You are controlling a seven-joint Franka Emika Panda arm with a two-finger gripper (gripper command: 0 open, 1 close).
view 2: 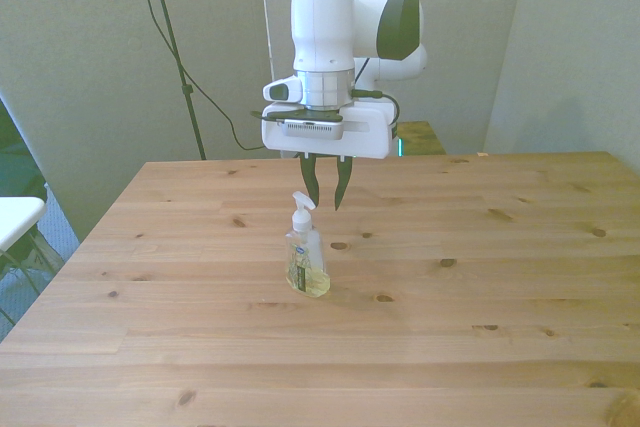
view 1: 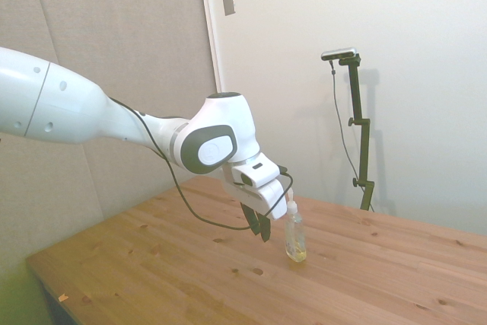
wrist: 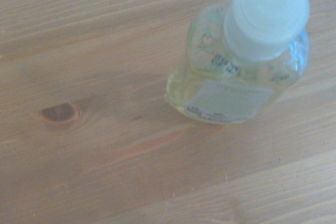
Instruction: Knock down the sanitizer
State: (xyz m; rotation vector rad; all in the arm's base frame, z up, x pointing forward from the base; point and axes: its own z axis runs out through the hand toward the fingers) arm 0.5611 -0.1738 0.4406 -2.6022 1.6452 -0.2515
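The sanitizer [view 2: 306, 259] stands upright on the wooden worktop [view 2: 480, 327], a little toward the front view's left of the middle, with bare boards on every side of it. A shallow layer of yellowish liquid sits in its clear base, and its white pump top points up. In the wrist view the sanitizer [wrist: 241, 61] shows from above, its pump cap blurred and large, a pale label on its body, and a dark knot [wrist: 59, 112] in the worktop [wrist: 105, 182] off to one side.

Just behind the bottle, farther from the front camera, hangs the gripper [view 2: 326, 182]. Its two dark fingers [view 2: 311, 182] point down with a narrow gap between them, holding nothing. Their tips hang below the height of the pump top, slightly toward the front view's right of it, well clear of the boards.

In the side view the gripper [view 1: 262, 227] sits just beside the sanitizer [view 1: 294, 232]; contact cannot be told. The white arm [view 1: 114, 116] stretches away behind.
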